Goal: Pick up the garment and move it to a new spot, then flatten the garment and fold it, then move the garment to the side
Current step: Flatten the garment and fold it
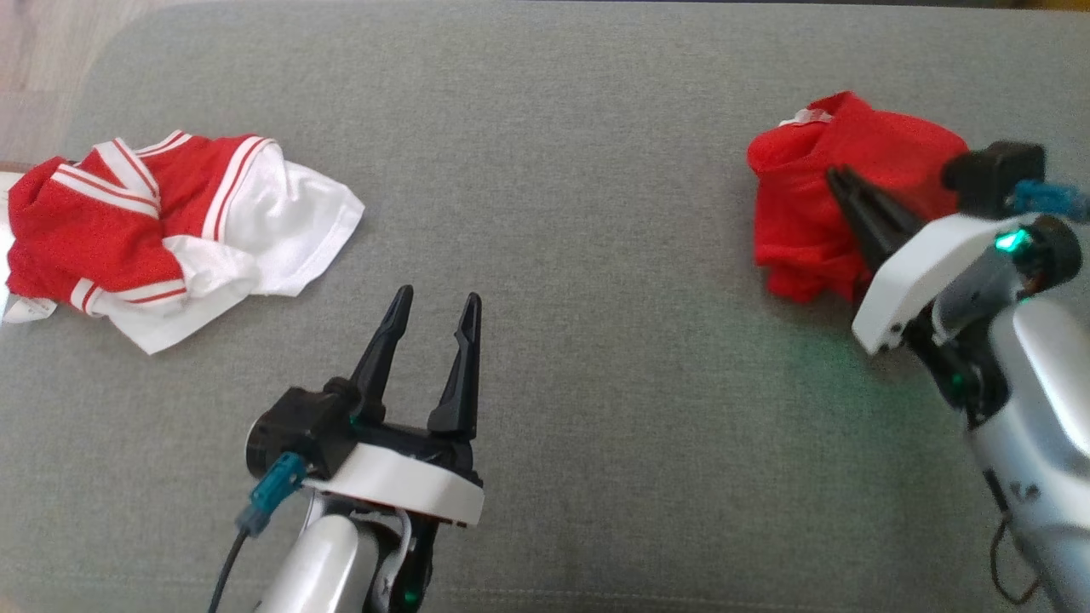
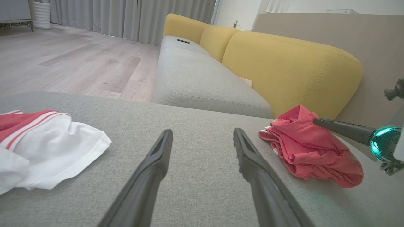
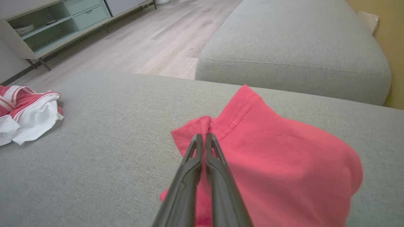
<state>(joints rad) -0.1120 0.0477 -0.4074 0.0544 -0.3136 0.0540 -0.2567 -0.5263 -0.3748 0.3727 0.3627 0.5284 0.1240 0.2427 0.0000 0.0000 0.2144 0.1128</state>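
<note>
- Red garment (image 1: 809, 204): bunched near the right edge of the grey seat (image 1: 545, 153).
- Right tool (image 3: 203, 137): clenched on a small fold of the red garment.
- Left tool (image 1: 434, 302): released, above the seat's front middle.
- Risk: the pinch looks thin, so a quick lift could let the fold slip and the cloth drop bunched.
- Containers: cabinet (image 3: 47, 28) with an open shelf; contents too small to tell.

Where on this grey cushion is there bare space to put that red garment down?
The cushion is barest in the middle, between the striped garment and the red garment, beyond the open left jaws. The near strip right of those jaws is free too. The right end is crowded: the right jaws pinch the red garment there.
</note>
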